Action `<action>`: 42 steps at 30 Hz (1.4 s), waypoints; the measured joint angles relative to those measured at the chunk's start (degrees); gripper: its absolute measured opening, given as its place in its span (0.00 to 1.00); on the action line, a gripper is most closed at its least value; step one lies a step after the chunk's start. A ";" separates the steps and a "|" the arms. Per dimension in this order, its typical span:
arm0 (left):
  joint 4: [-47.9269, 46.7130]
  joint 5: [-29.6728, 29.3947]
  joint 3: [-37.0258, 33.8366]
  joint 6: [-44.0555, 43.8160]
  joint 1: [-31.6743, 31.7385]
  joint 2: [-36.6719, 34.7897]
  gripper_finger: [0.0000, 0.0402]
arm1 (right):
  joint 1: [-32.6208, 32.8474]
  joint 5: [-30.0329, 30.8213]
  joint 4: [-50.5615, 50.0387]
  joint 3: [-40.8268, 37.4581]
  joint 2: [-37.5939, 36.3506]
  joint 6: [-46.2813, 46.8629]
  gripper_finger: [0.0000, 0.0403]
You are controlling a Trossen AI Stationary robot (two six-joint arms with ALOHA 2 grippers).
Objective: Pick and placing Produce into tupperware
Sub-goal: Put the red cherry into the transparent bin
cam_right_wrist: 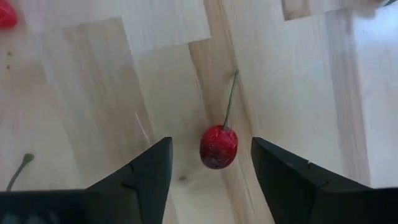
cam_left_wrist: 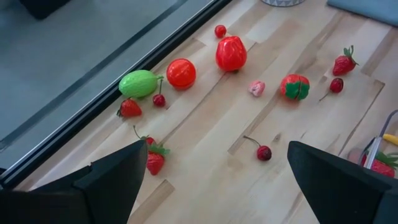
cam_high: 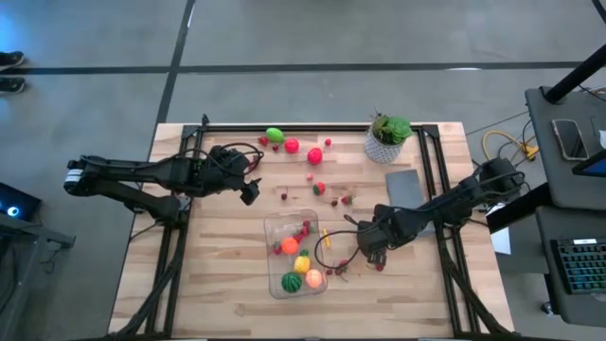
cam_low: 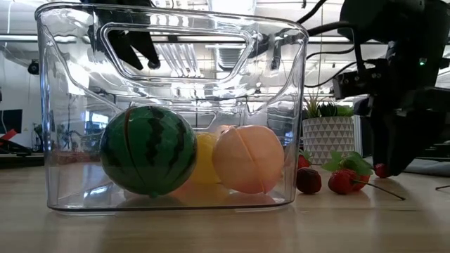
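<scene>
Left gripper [cam_high: 250,192] hovering over bare wood left of table centre, fingers [cam_left_wrist: 112,180] spread wide, nothing between them; scattered produce ahead: green fruit [cam_left_wrist: 140,83], round red fruit [cam_left_wrist: 181,73], strawberry [cam_left_wrist: 155,162], stemmed cherry [cam_left_wrist: 263,152]. Idle for now.

Tupperware [cam_high: 294,254] at table centre-front, already holding watermelon [cam_low: 148,150], yellow piece, peach [cam_low: 249,159], plus some small reds.

Right gripper [cam_high: 370,248] low over the wood just right of the tupperware, fingers [cam_right_wrist: 134,171] parted, 1 cherry [cam_right_wrist: 219,146] sitting between them, not yet pinched.

Risks, judged:
- Cherry small and round; closing off-centre likely to squirt it sideways or roll it away.
- Thin stem pointing away from the gripper; pinching stem only could mean a drop in transit.
- Fingertips close to the tabletop; further descent could scrape the wood.
- Loose strawberries [cam_low: 344,180] lying beside the tupperware wall; swinging across could knock them or nudge the light container.
</scene>
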 joint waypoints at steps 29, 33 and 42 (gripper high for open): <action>0.07 -0.04 0.03 -0.37 0.00 0.02 0.93 | -0.02 -0.49 0.53 -0.44 -1.10 0.29 0.17; 0.09 0.89 0.04 -0.44 0.00 0.02 0.93 | -0.14 1.04 0.45 -0.44 -3.99 3.43 0.18; 0.13 3.06 0.04 -6.99 -0.02 0.02 0.93 | -0.54 5.76 0.42 -0.44 -16.98 7.94 0.18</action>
